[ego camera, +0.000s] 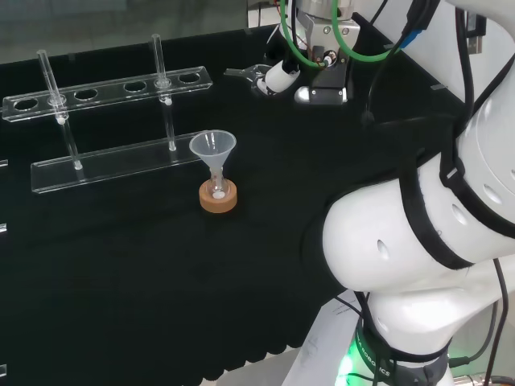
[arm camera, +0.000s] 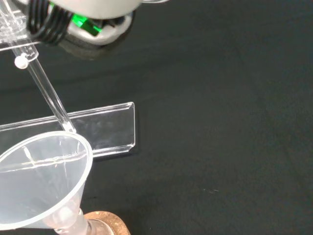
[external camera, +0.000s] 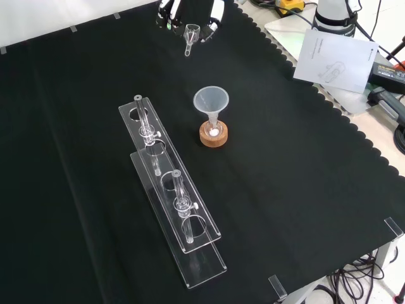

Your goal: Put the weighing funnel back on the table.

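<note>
In the front view the hand [external camera: 193, 9] reaches in at the far edge of the cloth. Its fingers [external camera: 215, 26] are curled around the weighing funnel [external camera: 191, 31], a small clear scoop whose short stem slants down toward the cloth. The stem hangs well clear of the cloth. In the head view the hand [ego camera: 282, 76] is at the upper middle, beyond the big funnel. That funnel [external camera: 211, 101] [ego camera: 213, 147] [arm camera: 39, 181] stands mouth up in a small flask on a cork ring [external camera: 214, 134] [ego camera: 218, 199], apart from the hand.
A clear test tube rack [external camera: 171, 190] [ego camera: 113, 90] with two tubes stands left of the funnel in the front view; its base [arm camera: 102, 132] shows in the wrist view. A sheet of paper [external camera: 335, 57] and cables lie past the cloth's scalloped right edge.
</note>
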